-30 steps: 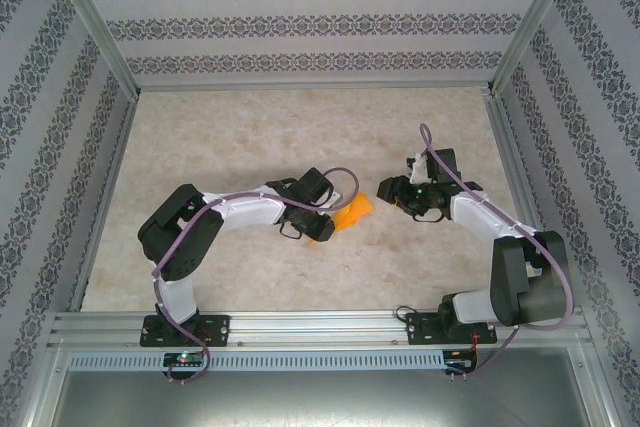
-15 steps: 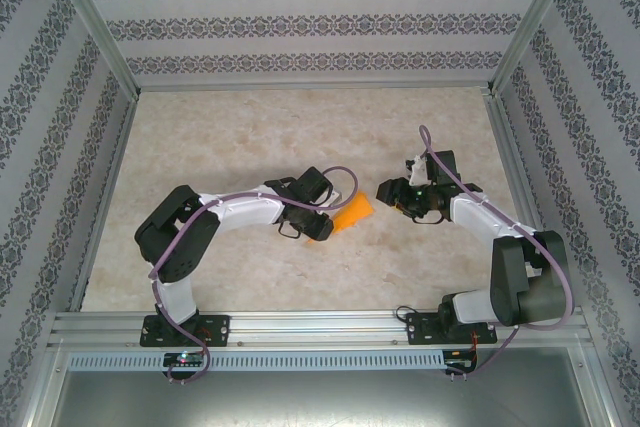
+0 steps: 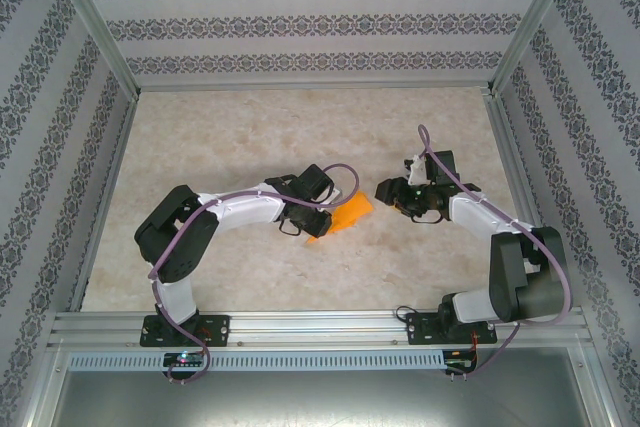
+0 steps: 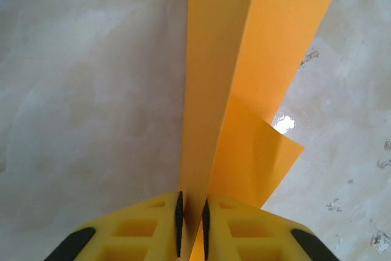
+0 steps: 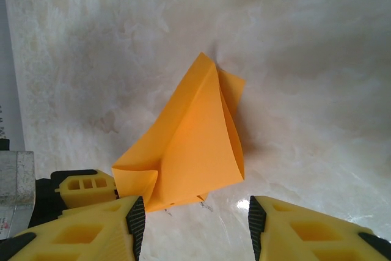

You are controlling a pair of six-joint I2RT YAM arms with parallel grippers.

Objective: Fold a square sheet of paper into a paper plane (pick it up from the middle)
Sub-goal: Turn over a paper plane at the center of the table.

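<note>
Paper (image 4: 214, 90) — edge-on in closing left gripper (image 4: 190, 215) | long axis toward right gripper (image 5: 195, 215) | right half-open, empty — nearest

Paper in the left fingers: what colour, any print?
Plain bright orange paper, no print. It shows best in the right wrist view.
</note>
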